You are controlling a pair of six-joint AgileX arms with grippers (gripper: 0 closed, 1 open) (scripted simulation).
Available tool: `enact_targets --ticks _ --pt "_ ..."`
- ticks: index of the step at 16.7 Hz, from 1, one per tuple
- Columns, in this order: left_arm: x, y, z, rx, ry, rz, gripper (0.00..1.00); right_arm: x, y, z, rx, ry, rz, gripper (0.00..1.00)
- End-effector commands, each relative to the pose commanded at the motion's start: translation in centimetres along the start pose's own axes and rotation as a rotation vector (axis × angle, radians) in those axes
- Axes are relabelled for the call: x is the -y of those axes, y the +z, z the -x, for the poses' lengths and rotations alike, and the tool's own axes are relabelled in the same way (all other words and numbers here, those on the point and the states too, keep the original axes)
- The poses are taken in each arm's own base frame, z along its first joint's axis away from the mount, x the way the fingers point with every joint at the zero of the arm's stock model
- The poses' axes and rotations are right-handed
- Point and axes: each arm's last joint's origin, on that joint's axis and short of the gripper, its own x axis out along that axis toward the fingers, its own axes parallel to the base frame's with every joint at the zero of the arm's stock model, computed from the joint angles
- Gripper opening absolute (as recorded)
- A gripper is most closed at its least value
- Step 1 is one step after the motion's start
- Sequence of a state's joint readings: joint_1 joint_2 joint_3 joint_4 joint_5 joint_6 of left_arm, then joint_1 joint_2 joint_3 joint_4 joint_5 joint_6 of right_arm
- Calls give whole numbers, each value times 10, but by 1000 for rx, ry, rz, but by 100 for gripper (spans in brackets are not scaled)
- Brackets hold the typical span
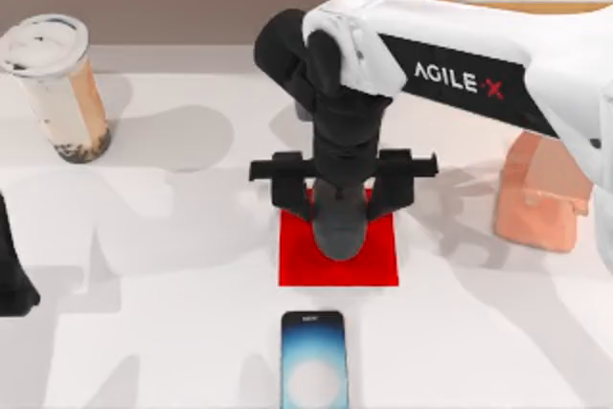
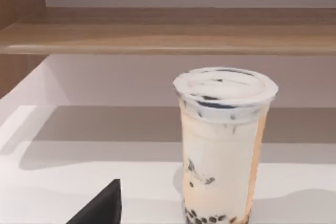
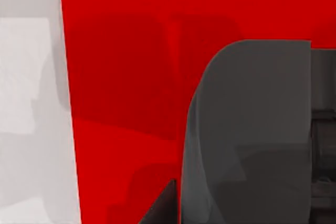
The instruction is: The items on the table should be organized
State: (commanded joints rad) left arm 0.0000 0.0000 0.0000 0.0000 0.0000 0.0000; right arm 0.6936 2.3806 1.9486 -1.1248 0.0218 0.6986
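1. Right arm is reaching in from the top view's right, hanging its right pincer (image 1: 337, 222) straight over the red mat (image 1: 378, 261) mid-worktop (image 1: 172, 265). The dark grey mouse (image 1: 338, 237) is sitting directly under it, on the mat, w/ its long axis running front-to-back on the worktop.
2. Right wrist cam is showing the mouse (image 3: 247, 140) close up against the mat (image 3: 121, 77), one dark finger (image 3: 163, 205) poking in beside it. Looks like the pincer is closing on or holding the mouse, but tbh I can't tell if the fingers are clamped or loose, or if the mouse is resting on the mat or just off it.
3. Phone (image 1: 313, 356) is lying flat near the front edge, just in front of the mat, screen glowing, long axis also front-to-back. The right arm is the nearer one for it imo, and the pink stand (image 1: 536, 193) is over on the right too.
4. Milk tea cup (image 1: 59, 88) is standing upright far back-left, well apart from the rest. Left wrist cam is looking right at it (image 2: 223, 145), so the left arm is nearer.
5. Left pincer (image 1: 11, 270) is sitting at the left edge, idle afaict.
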Motion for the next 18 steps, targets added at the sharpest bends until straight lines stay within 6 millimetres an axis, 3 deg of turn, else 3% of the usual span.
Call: enact_targets --ticks 2,15,18 --pt "0 0 0 0 0 0 100 0 0 0 0 0 0 0" --pt "0 0 0 0 0 0 100 0 0 0 0 0 0 98" --pt "0 0 0 0 0 0 100 0 0 0 0 0 0 100"
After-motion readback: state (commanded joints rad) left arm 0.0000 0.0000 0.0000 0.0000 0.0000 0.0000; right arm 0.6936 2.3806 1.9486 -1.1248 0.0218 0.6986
